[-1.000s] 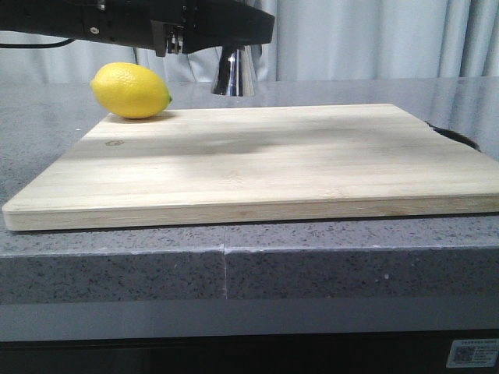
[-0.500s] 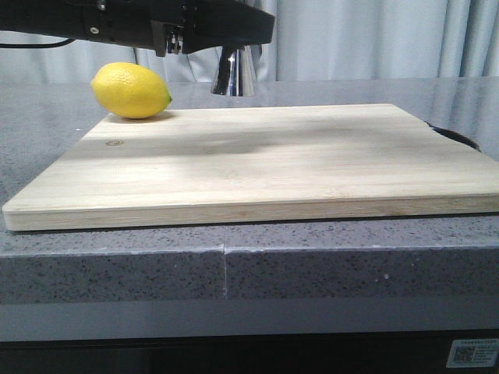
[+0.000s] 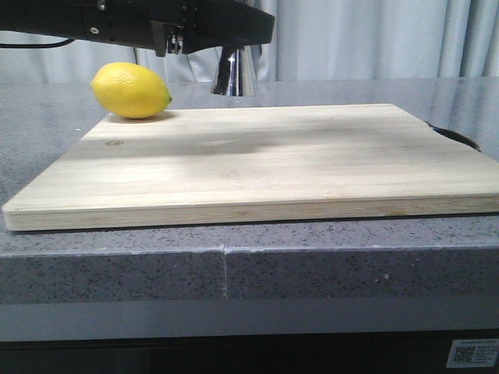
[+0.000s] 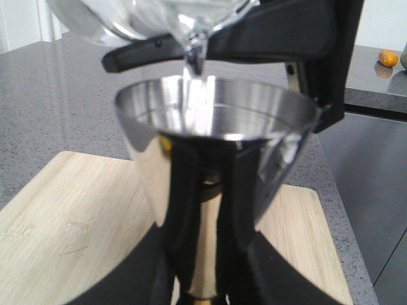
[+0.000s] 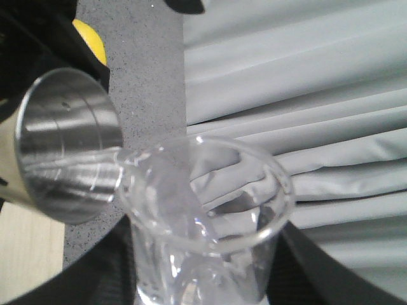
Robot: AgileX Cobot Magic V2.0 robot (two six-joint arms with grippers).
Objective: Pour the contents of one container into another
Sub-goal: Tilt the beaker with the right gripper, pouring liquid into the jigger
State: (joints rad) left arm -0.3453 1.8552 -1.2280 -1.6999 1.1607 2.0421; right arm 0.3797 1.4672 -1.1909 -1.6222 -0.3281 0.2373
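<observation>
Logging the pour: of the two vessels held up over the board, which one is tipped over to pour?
The clear glass beaker, in the right tool: it is tilted with its lip over the steel jigger. The jigger, in the left tool, stands upright, mouth up, receiving the stream.

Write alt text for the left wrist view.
A tilted glass beaker pours a thin clear stream from its lip into the wide mouth of a steel jigger held in the left pincer. A wooden cutting board lies below.
</observation>
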